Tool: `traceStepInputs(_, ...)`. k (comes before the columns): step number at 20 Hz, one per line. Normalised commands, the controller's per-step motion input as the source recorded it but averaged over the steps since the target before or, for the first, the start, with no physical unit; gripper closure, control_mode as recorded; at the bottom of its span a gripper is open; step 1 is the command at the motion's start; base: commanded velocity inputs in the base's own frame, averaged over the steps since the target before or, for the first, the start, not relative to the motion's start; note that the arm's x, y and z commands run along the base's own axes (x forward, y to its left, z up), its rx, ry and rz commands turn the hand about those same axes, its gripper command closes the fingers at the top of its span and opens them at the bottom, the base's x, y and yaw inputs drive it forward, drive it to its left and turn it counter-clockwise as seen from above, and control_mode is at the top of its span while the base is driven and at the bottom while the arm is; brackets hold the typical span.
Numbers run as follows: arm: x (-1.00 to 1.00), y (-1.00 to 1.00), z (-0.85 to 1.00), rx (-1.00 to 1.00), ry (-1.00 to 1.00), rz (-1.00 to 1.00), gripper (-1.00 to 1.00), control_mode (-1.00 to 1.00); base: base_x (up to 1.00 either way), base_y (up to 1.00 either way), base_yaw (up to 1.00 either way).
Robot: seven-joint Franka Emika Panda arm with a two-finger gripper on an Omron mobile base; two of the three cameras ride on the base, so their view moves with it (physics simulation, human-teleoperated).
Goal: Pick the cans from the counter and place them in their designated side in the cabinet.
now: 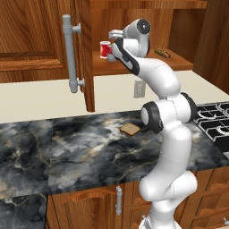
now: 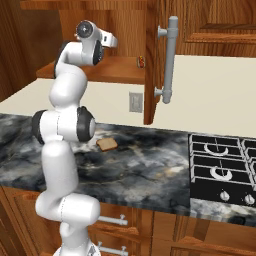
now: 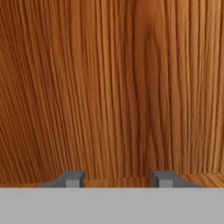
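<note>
Arm reaches up and far into the open cabinet (image 1: 134, 13), hand at shelf level. In the hand view the gripper (image 3: 118, 178) faces the wood-grain back panel of the cabinet; its two dark fingertips (image 3: 72, 178) stand well apart with nothing between them, so the jaws are spread and hold nothing.

A red can (image 1: 105, 49) stands upright on the cabinet shelf (image 1: 179, 61), toward its left side, just beside the hand in the left base view (a second, paler can may sit behind the wrist, but it is too hidden to tell). A small elongated dark item (image 1: 162, 53) lies on the right part of the shelf, well apart from the can; the same item (image 2: 141, 61) shows in the right base view near the door edge.

Cabinet door (image 1: 87, 53) is swung open, with its long grey bar handle (image 1: 68, 53) upright.

On the dark marbled counter (image 1: 80, 152) a slice of bread (image 1: 130, 129) lies flat near the arm. A stove (image 2: 222, 167) sits at the right end of the counter. A wall outlet (image 2: 135, 101) is on the cream wall below the shelf.
</note>
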Motion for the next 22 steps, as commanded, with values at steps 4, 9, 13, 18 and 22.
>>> traceStepInputs(4,0.09,0.03,-0.02,0.0,0.0,0.02,-1.0,-1.0,0.0,0.0,0.0)
traceStepInputs(9,0.09,0.0,0.0,0.02,-0.04,0.03,-1.0,-1.0,0.0,0.0,0.0)
traceStepInputs(13,0.11,0.0,0.0,0.02,-0.04,0.02,-1.0,-1.0,0.0,0.0,0.0)
traceStepInputs(18,0.07,-0.01,0.02,0.02,-0.06,0.03,-1.0,-1.0,0.0,0.0,0.0)
traceStepInputs(22,-0.11,-0.13,0.12,0.01,-0.05,0.06,-1.0,-1.0,0.0,0.0,0.0)
